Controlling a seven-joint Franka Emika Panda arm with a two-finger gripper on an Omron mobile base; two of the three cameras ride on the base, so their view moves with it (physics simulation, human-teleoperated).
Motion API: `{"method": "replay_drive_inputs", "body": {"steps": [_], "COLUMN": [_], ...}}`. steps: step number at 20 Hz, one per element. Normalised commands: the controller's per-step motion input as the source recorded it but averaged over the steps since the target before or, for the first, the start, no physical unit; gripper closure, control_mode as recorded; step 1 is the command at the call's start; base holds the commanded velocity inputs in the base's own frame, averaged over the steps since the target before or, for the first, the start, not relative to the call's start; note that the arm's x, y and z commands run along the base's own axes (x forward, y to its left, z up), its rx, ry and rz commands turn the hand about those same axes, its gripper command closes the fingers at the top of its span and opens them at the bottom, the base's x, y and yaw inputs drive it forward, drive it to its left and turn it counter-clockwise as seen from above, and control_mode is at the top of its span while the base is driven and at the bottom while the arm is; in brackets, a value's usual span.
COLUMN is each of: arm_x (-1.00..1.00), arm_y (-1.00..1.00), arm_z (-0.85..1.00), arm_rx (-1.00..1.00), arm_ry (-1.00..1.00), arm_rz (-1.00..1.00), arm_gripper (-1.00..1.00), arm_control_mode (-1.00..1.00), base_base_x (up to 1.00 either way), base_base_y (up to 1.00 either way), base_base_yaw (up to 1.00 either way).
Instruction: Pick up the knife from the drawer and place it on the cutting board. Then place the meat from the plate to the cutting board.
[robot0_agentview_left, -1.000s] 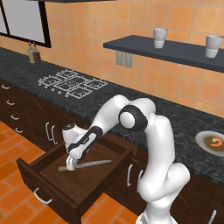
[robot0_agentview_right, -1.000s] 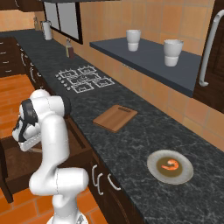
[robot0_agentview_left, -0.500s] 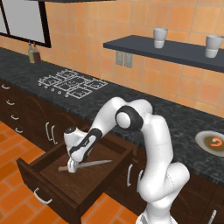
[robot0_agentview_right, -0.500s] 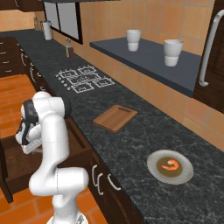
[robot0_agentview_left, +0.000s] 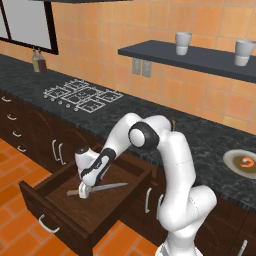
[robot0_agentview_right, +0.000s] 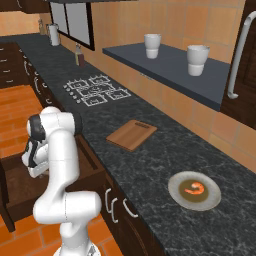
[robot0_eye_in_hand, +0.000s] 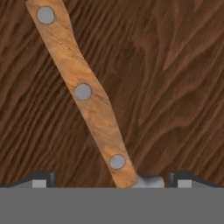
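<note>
The wide dark drawer stands pulled out, and the knife lies flat on its floor. My gripper reaches down into the drawer over the spot where handle meets blade. In the hand view the wooden handle runs up and to the left, and my gripper is open with its fingertips wide on either side of the knife, gaps on both sides. The cutting board lies bare on the counter. Further right the plate holds the orange-red meat.
A gas hob sits on the dark counter at the left, with bottles behind it. Two white cups stand on the wall shelf. Narrow drawers line the cabinet left of the open one. The floor is orange tile.
My hand has sunk slightly lower into the drawer, closer to the knife. The knife, the board and the plate have stayed where they were.
</note>
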Motion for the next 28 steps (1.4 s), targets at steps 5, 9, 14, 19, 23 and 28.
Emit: {"method": "replay_drive_inputs", "body": {"steps": [5,9,14,19,23,28], "arm_x": [0.12,0.02,0.0,0.0,-0.04,-0.18], "arm_y": [0.0,0.0,0.0,0.0,0.03,0.09], "arm_z": [-0.28,-0.25,-0.32,-0.09,0.02,0.37], "arm_rx": [0.0,0.0,0.0,0.0,0.0,0.0], "arm_ry": [0.04,0.01,0.06,-0.01,0.0,0.0], "arm_rz": [-0.01,0.0,0.0,0.0,0.0,0.0], "arm_gripper": [-1.0,-1.0,1.0,1.0,1.0,1.0], "arm_control_mode": [-1.0,-1.0,-1.0,-1.0,-1.0,-1.0], "base_base_x": [0.0,0.0,0.0,0.0,0.0,0.0], "base_base_y": [0.0,0.0,0.0,0.0,0.0,0.0], "base_base_yaw": [0.0,0.0,0.0,0.0,0.0,0.0]}}
